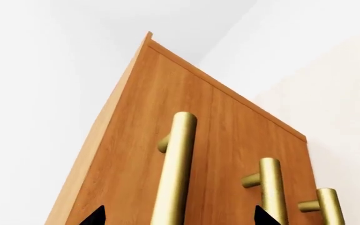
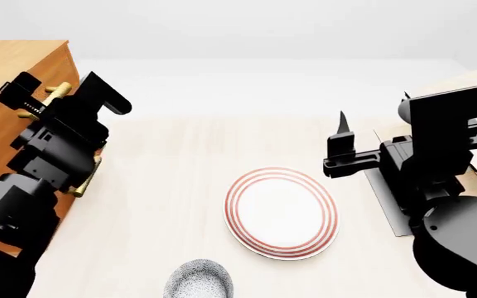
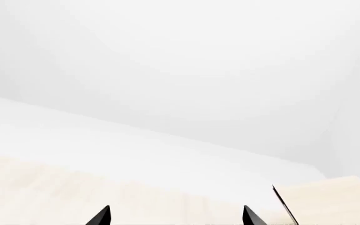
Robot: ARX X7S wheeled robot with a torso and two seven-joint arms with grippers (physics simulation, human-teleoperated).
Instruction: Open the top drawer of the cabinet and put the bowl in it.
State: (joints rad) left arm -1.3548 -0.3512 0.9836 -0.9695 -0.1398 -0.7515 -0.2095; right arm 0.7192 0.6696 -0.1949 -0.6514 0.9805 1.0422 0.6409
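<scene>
The orange-brown cabinet (image 2: 7, 81) stands at the left. In the left wrist view its three drawer fronts lie flush and shut. The top drawer's brass handle (image 1: 176, 164) runs between the spread fingertips of my left gripper (image 1: 180, 216), which is open around it. From the head view, the left gripper (image 2: 52, 99) is up against the cabinet front at that handle. The grey-blue speckled bowl (image 2: 199, 280) rests on the table at the near edge of the view. My right gripper (image 2: 344, 133) hangs open and empty above the table; the right wrist view shows nothing between its tips (image 3: 175, 216).
A white plate with red rings (image 2: 282, 213) lies mid-table, just beyond the bowl. A pale plank rack (image 2: 471, 84) sits at the right, behind the right arm. The two lower handles (image 1: 271, 187) show beside the top one.
</scene>
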